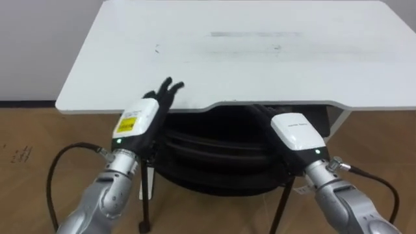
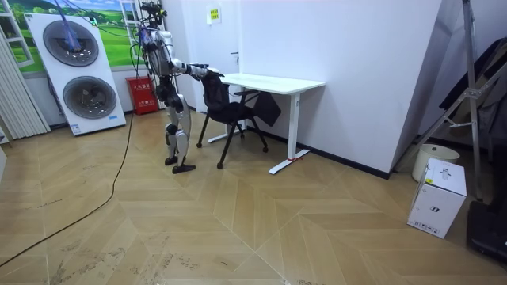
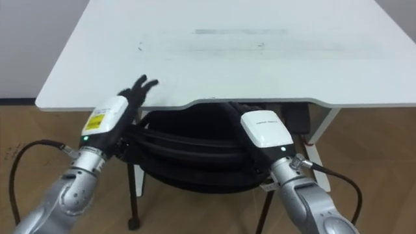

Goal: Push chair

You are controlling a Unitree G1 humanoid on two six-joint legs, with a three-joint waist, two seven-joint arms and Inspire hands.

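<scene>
Here we move our left hand (image 1: 138, 121), fingers (image 1: 168, 88) straight, away from the chair (image 1: 214, 156), now under the desk (image 1: 247, 52) just past them. Our right hand (image 1: 296, 130) is open.

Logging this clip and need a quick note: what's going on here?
The robot stands behind a black chair at a white desk, both arms stretched forward. Its left hand is lifting clear of the backrest with fingers straight; its right hand is still at the backrest. The backrest sits close to the desk's near edge, with the seat under the desktop.
</scene>
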